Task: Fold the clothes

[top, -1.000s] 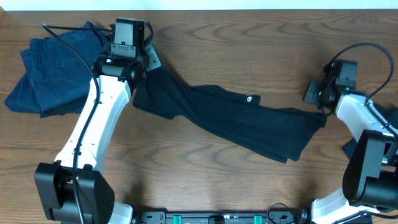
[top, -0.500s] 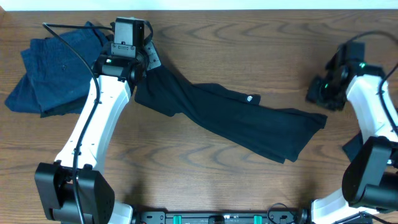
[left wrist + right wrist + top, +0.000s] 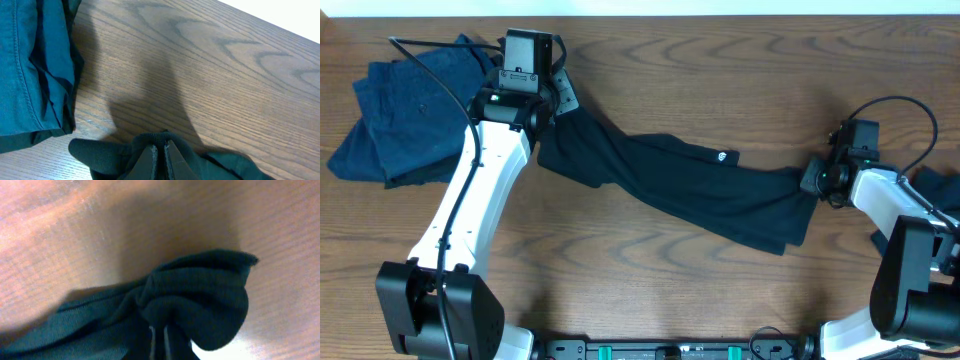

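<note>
Pinching black fabric at both ends. Our left fingers (image 3: 148, 162) are closed on a bunched fold of the black garment (image 3: 700, 195), tips pressed together with cloth puffing out on either side in the left wrist view. Our right fingers (image 3: 152, 341) are closed too, clamped on a gathered knot of the same garment at its opposite end, and the fabric balloons over and past the tips in the right wrist view.

From overhead we see the garment as a long diagonal band, its left end held up off the tabletop and the rest lying on it. It runs from the left fingers at upper left down to the right fingers at mid right. It is wide and fairly flat through the middle and drawn narrow at each grip. Its white logo (image 3: 723, 156) faces up near the upper edge, about halfway along.

The blue clothes (image 3: 405, 120) sit in a rumpled heap at the far left corner, just beside the left wrist. In the left wrist view a strip of bare wood separates them from the black bunch.

More dark blue fabric (image 3: 940, 185) shows at the right edge, partly hidden by our right arm; we cannot tell its shape.
</note>
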Robot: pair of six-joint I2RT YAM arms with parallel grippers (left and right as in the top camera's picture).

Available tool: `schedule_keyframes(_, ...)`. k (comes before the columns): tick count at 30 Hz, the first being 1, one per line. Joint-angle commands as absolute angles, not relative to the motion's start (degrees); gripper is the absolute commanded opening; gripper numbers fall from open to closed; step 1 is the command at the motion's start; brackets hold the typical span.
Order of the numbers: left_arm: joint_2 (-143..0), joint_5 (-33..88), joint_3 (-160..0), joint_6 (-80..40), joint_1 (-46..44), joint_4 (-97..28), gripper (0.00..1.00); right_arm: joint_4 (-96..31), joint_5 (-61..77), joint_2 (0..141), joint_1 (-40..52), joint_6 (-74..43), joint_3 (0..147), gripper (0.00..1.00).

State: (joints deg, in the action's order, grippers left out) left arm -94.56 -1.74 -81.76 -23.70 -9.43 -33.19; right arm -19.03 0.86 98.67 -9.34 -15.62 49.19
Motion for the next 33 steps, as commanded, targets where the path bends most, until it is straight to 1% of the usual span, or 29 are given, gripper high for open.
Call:
schedule_keyframes(1, -94.8, -2.4, -81.6, -22.9, -9.1, -33.5, 0.06, -15.0, -3.8, 100.7, -9.1, -18.3, 47.9, 0.01)
schedule_keyframes(3, -94.8, -2.4, -81.6, -22.9, -9.1, -33.1, 0.06, -12.4, -4.3, 100.7, -9.8, -18.4, 50.6, 0.01)
schedule_keyframes(5, -94.9, -2.4, -81.6, -22.9, -9.1, -31.7, 0.06, -12.9, -4.3, 100.7, -10.7, -18.5, 55.7, 0.01)
schedule_keyframes(11, -96.9, -2.4, -81.6, -22.9, -9.1, -24.2, 0.06, -23.1, -4.6, 100.7, -11.8, -18.6, 76.0, 0.01)
schedule_keyframes(12, -97.4, -2.4, -81.6, -22.9, -9.1, -23.1, 0.06, -24.4, -4.5, 100.7, -11.8, -18.3, 78.0, 0.02)
schedule_keyframes(13, -98.0, -2.4, -81.6, -22.6, -9.1, -22.3, 0.07, -25.9, -4.5, 100.7, -11.8, -18.2, 79.8, 0.09)
schedule_keyframes(14, -98.7, -2.4, -81.6, -22.1, -9.1, -21.6, 0.27, -27.7, -4.5, 100.7, -11.7, -18.2, 81.3, 0.23)
schedule_keyframes(15, -99.4, -2.4, -81.6, -21.4, -9.1, -21.4, 0.49, -29.3, -4.5, 100.7, -11.6, -18.2, 82.1, 0.39)
schedule_keyframes(16, -100.0, -2.4, -81.6, -20.7, -9.1, -21.7, 0.62, -31.2, -4.5, 100.7, -11.6, -18.0, 82.5, 0.46)
schedule_keyframes(17, -100.7, -2.4, -81.6, -19.7, -9.1, -22.8, 0.78, -34.2, -4.5, 100.7, -11.5, -17.5, 82.5, 0.53)
schedule_keyframes(18, -101.0, -2.4, -81.6, -19.0, -9.1, -23.7, 0.81, -35.8, -4.5, 100.7, -11.6, -17.5, 82.4, 0.55)
schedule_keyframes(21, -102.0, -2.4, -81.6, -16.9, -9.1, -27.9, 0.84, -42.5, -5.0, 100.7, -11.6, -17.5, 80.8, 0.58)
schedule_keyframes(26, -102.5, -2.4, -81.6, -16.3, -9.1, -33.9, 0.85, -46.9, -4.9, 100.7, -10.9, -17.6, 76.0, 0.58)
schedule_keyframes(29, -102.8, -2.4, -81.3, -16.3, -9.1, -34.0, 0.84, -47.2, -4.4, 100.7, -10.0, -17.6, 72.6, 0.58)
schedule_keyframes(33, -103.5, -2.0, -80.8, -13.5, -9.1, -30.6, 0.84, -47.2, -4.1, 100.7, -8.6, -17.6, 68.9, 0.57)
